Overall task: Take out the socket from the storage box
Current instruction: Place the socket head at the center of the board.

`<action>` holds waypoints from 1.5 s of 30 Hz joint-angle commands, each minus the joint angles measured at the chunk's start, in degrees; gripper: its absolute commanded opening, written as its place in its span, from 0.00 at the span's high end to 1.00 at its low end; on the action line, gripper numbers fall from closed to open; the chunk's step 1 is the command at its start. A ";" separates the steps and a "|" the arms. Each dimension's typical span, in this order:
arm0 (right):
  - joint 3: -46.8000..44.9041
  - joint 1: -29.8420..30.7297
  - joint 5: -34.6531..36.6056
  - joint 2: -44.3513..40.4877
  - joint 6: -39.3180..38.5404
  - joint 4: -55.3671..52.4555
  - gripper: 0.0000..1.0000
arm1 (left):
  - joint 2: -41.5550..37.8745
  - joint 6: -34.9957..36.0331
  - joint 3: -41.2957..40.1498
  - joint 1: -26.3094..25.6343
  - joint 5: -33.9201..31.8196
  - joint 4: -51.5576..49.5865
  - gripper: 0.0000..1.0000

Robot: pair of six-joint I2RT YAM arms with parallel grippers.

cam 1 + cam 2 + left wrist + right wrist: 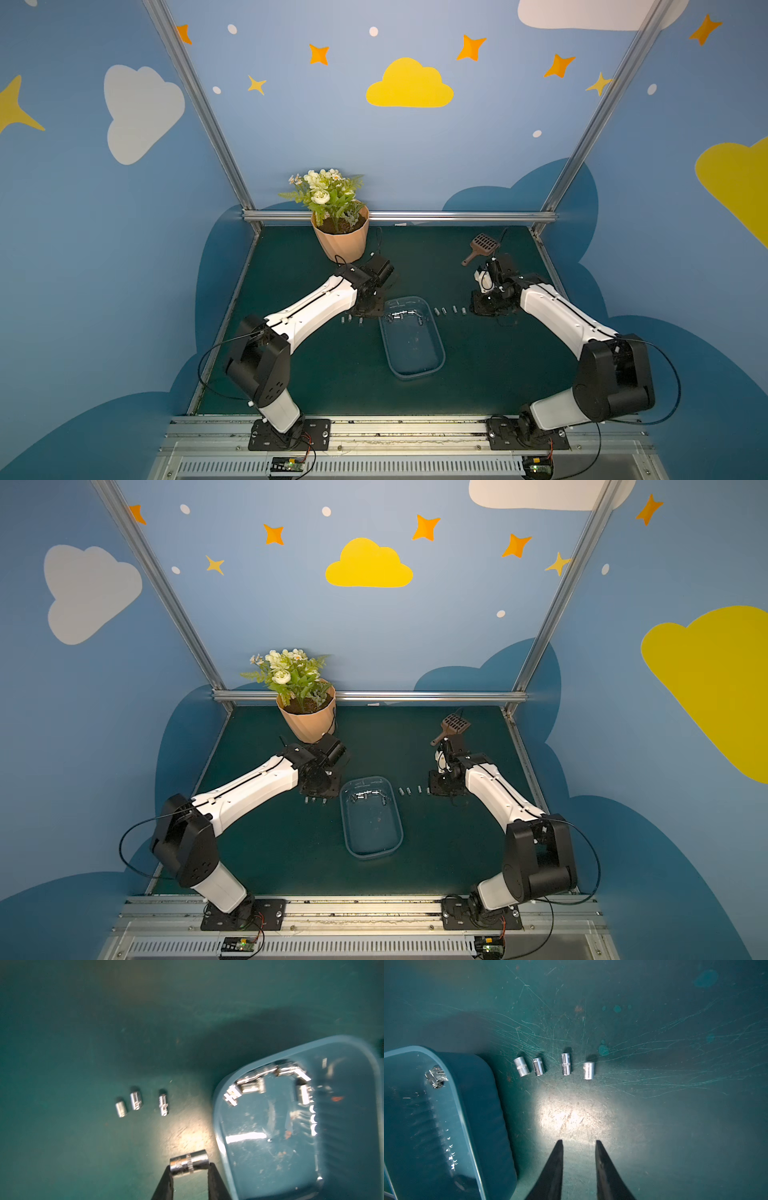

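Observation:
The storage box [415,377] [372,856], a shallow bluish translucent tub, lies mid-table between both arms. Several chrome sockets [401,314] [251,1084] are bunched at its far end. In the left wrist view my left gripper [190,1167] is shut on one socket [188,1162], held crosswise at the fingertips above the mat, just outside the box wall [218,1118]. Three more sockets [136,1101] lie in a row further out on that side. My right gripper [579,1142] hangs open and empty over the mat beside the box [477,1095], short of a row of several sockets [566,1064].
A peach flowerpot [340,241] with white flowers stands at the back, just behind my left wrist [370,278]. A brown slotted scoop [482,245] lies at the back right, behind my right wrist. Aluminium rails edge the green mat.

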 commanded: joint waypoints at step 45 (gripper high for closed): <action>-1.58 -0.17 -0.28 0.39 0.52 0.59 0.72 | 12.34 -0.08 -10.23 4.56 8.65 9.58 0.74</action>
